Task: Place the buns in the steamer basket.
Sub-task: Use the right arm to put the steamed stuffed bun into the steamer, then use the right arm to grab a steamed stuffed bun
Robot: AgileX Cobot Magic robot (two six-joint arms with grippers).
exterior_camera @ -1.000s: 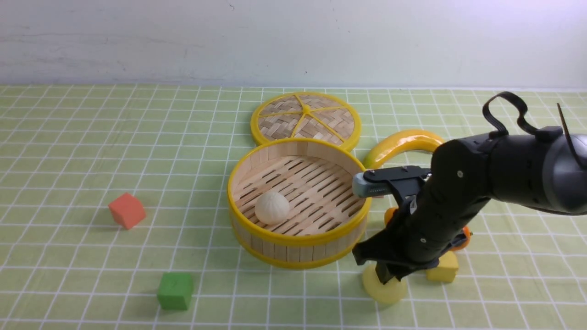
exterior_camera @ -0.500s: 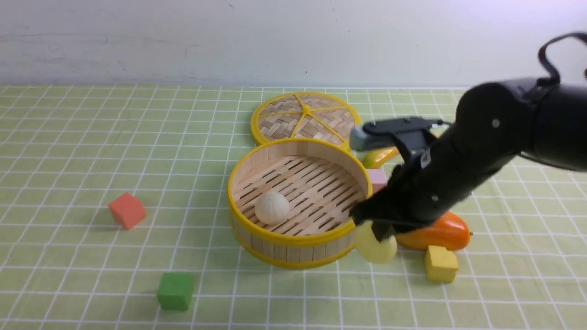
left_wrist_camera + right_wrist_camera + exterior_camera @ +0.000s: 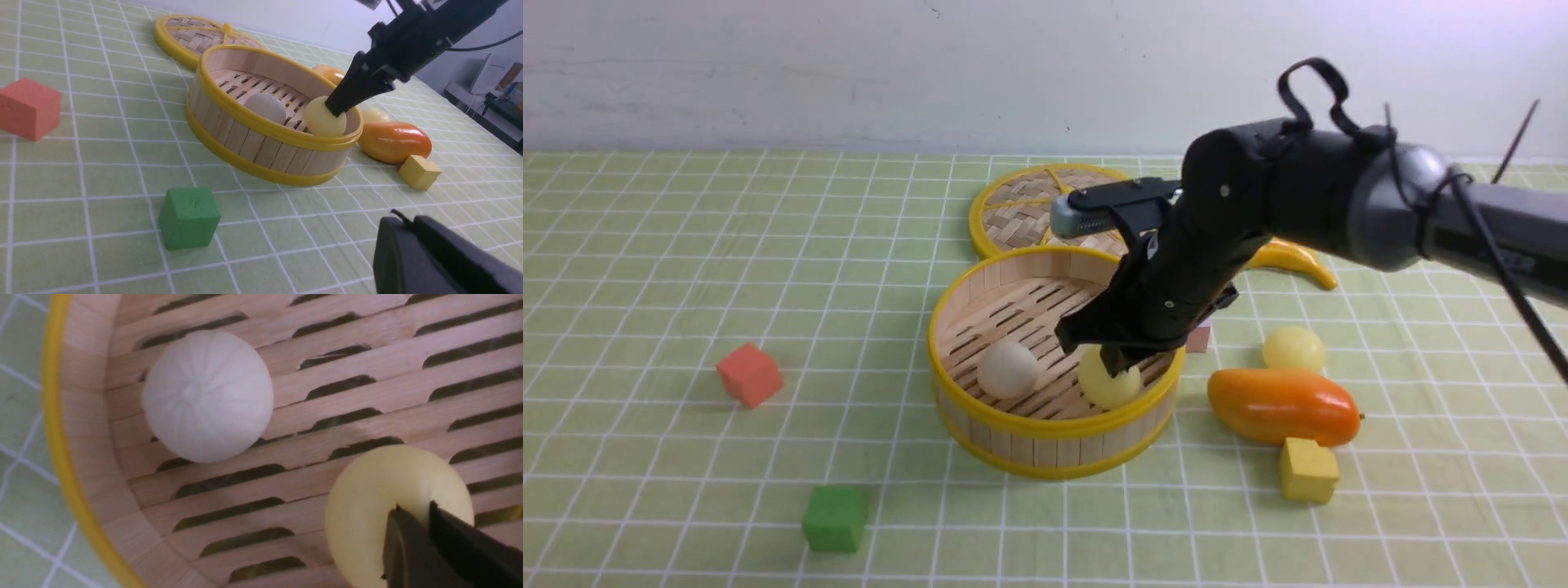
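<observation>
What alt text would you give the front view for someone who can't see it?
The right arm's end effector pinches a pale yellow bun low inside the steamer basket, beside an off-white bun already on its slats. A second yellow bun waits on the green checked cloth to the right, next to an orange mango.

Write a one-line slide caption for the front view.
Right gripper holds a pale yellow bun inside the steamer basket beside the off-white bun; a second yellow bun lies outside.
</observation>
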